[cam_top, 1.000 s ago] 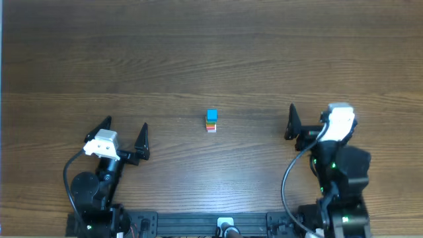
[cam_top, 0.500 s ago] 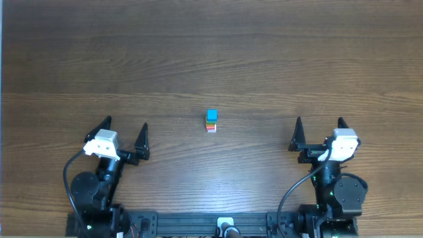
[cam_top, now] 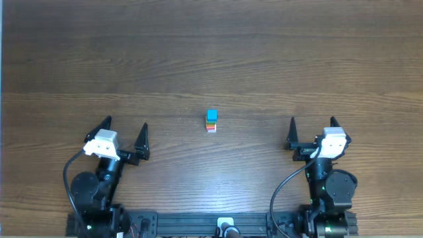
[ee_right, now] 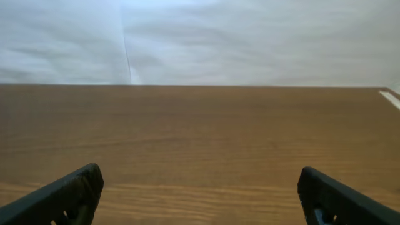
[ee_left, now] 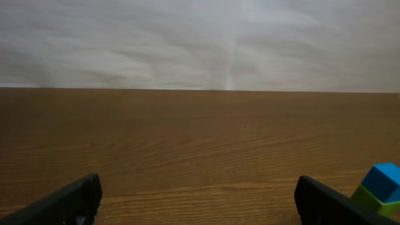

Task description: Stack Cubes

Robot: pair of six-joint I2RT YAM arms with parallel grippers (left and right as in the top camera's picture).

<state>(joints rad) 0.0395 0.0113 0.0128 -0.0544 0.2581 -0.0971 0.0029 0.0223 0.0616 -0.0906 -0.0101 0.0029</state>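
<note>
A small stack of cubes (cam_top: 211,121) stands in the middle of the wooden table, blue cube (cam_top: 211,116) on top, green, orange and red layers below. In the left wrist view the blue cube (ee_left: 385,181) sits on a green cube (ee_left: 374,201) beside one fingertip. My left gripper (cam_top: 125,137) rests open, raised at the table's near left, well away from the stack. My right gripper (cam_top: 313,133) stands open at the near right, also apart from the stack, with nothing between its fingers.
Bare wooden tabletop (cam_top: 211,53) stretches far beyond the stack. A pale wall (ee_right: 250,37) rises behind the table's far edge. The arm bases and a black rail (cam_top: 211,221) run along the near edge.
The right arm has drawn back toward its base and lowered, its gripper settling nearer the front edge. The stack and the left arm have not moved.
</note>
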